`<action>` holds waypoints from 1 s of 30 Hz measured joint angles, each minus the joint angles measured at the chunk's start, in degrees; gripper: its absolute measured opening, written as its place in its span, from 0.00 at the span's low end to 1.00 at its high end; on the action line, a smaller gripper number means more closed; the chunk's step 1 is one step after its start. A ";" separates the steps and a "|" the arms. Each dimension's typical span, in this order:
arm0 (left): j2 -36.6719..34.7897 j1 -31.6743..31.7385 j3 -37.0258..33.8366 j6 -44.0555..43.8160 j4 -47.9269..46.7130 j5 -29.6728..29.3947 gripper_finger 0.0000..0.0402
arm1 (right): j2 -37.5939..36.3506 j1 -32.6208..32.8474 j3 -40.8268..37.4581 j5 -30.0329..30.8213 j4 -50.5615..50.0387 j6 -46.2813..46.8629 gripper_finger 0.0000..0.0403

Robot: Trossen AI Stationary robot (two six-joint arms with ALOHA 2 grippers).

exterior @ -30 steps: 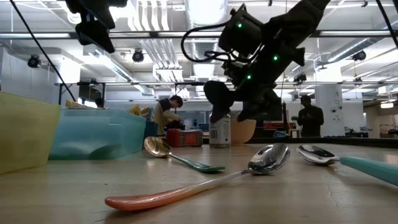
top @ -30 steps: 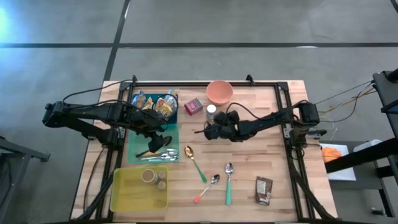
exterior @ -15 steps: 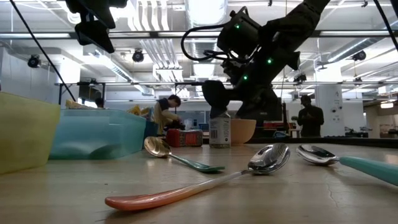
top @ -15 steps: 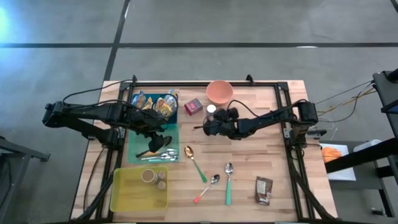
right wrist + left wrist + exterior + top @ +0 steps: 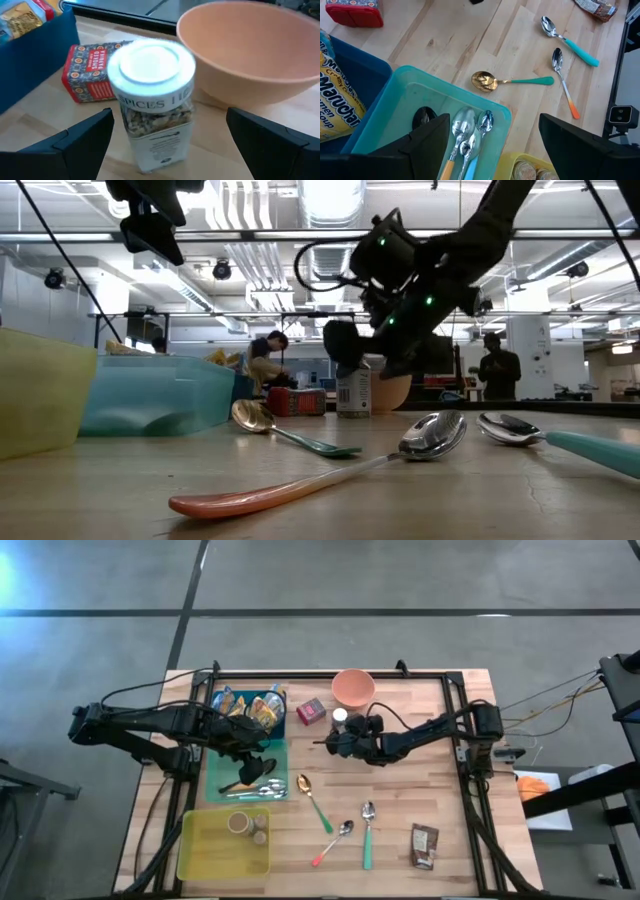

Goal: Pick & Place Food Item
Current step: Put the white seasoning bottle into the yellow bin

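A spice jar [image 5: 152, 105] with a white lid stands upright on the wood table, beside a pink bowl [image 5: 250, 45] and a red paprika tin [image 5: 90, 70]. My right gripper [image 5: 169, 120] is open. Its two fingers reach level toward the jar from the near right, one on each side, with a gap between each finger and the jar. In the high view the right gripper [image 5: 334, 743] is just in front of the jar [image 5: 340, 717]. My left gripper [image 5: 495, 140] hangs open above the teal tray [image 5: 445, 85] of spoons and holds nothing.
A blue bin [image 5: 250, 705] of snack packets stands at the far left, and a yellow bin [image 5: 205, 850] with small cans at the near left. Three spoons [image 5: 345, 830] lie loose near the front. A brown snack bar [image 5: 424, 845] lies at the near right.
My right gripper has edged toward the spice jar. Its wrist has rolled and tipped nearer to level. It stays open. The jar has not moved.
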 joint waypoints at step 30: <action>0.02 0.02 0.00 0.16 0.17 0.57 0.78 | 6.70 -5.08 0.46 -2.03 13.30 -9.31 0.91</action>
